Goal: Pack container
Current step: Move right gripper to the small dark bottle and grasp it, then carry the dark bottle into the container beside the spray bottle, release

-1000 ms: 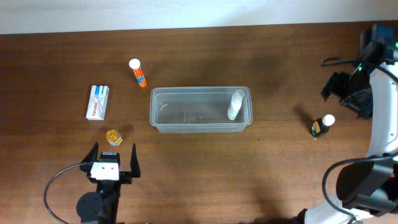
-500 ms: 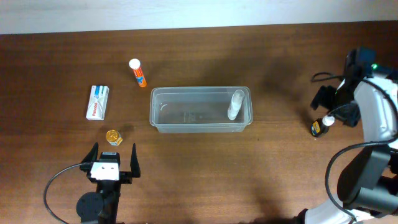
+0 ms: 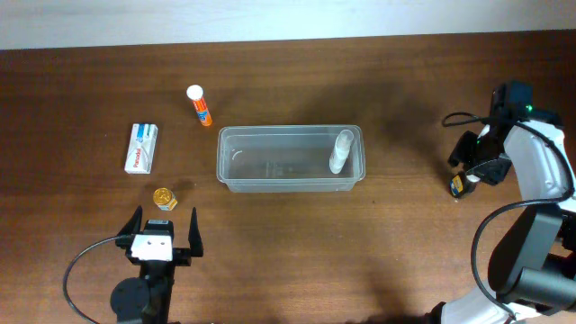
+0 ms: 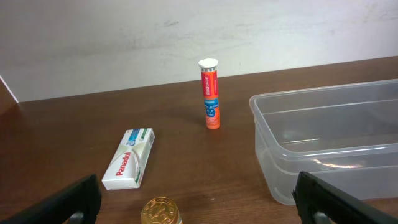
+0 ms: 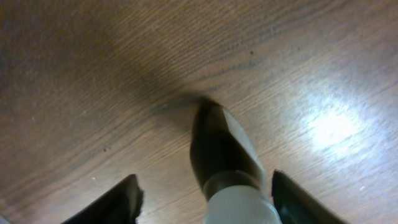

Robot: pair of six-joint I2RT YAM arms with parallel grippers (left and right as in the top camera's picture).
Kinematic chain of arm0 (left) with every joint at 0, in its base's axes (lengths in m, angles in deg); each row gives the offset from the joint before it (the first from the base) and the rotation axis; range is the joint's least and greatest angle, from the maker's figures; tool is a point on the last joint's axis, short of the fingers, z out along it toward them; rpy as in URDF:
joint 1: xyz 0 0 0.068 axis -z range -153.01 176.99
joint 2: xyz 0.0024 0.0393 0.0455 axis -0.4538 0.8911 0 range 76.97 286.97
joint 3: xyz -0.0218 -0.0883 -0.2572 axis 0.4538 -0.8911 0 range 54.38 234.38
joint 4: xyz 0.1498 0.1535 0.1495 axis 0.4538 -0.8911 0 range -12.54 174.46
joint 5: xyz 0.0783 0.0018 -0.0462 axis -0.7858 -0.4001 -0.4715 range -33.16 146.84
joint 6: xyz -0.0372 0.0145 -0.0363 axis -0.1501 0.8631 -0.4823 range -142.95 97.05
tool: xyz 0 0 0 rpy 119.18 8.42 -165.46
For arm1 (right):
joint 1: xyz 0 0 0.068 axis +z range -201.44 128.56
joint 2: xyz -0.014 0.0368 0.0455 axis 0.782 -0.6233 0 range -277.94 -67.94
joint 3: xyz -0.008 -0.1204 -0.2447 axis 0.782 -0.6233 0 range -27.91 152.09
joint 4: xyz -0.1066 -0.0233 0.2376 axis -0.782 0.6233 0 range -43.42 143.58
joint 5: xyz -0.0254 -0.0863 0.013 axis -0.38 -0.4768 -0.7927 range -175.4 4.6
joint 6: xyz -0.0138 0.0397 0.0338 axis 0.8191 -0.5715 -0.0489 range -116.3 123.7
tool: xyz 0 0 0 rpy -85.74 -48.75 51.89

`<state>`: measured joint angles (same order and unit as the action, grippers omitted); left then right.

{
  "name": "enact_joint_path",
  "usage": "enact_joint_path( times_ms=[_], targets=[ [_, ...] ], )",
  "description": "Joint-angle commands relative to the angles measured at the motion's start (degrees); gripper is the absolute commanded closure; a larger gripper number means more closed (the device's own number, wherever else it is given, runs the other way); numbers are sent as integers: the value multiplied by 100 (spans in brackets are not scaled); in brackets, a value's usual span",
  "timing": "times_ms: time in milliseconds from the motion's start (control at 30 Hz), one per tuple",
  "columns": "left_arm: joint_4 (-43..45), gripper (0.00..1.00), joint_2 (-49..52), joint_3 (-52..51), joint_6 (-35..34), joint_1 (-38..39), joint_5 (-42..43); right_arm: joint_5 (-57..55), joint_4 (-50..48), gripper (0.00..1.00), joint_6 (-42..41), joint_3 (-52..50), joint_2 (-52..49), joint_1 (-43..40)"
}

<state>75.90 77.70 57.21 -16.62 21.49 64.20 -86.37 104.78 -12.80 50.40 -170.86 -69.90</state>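
The clear plastic container [image 3: 223,162] sits mid-table with a white bottle [image 3: 340,151] standing in its right end; its left end shows in the left wrist view [image 4: 273,155]. A small dark bottle with a white cap [image 3: 457,186] stands at the right. My right gripper [image 3: 472,171] is closing around this bottle [image 5: 217,146], which stands between the fingers [image 5: 205,190]. My left gripper [image 3: 163,234] is open and empty near the front edge, just in front of a gold-capped jar [image 3: 163,198].
An orange tube with a white cap [image 3: 200,105] stands behind the container's left end. A white box with red lettering [image 3: 141,148] lies at the left. In the left wrist view the jar [image 4: 160,211], the box [image 4: 129,158] and the tube [image 4: 210,93] show.
My right arm has swung in from the far right edge and come down over the dark bottle, which now sits between its fingers. The left arm has not moved.
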Motion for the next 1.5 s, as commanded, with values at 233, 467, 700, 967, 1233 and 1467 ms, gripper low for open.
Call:
enact_joint_path(
  times_ms=[233, 467, 700, 967, 1233, 1467],
  targets=[
    [13, 1, -39, -35, -28, -28, 81, 33, -11, 64, -2, -31, 22, -31],
    [13, 1, -39, -35, -28, -28, 81, 50, 4, 78, -4, -28, 22, -31],
    [13, 1, -39, -35, -28, -31, 81, 144, 83, 81, -4, 24, 24, -31],
    [13, 1, -39, -35, -28, -28, 81, 146, 605, 82, -2, 557, 24, -28],
    [13, 1, -39, -35, -28, -31, 81, 295, 1403, 82, 212, 1521, 35, -4],
    [13, 1, -39, -35, -28, -28, 81, 380, 2184, 81, 472, 2581, 46, 450]
  ],
)
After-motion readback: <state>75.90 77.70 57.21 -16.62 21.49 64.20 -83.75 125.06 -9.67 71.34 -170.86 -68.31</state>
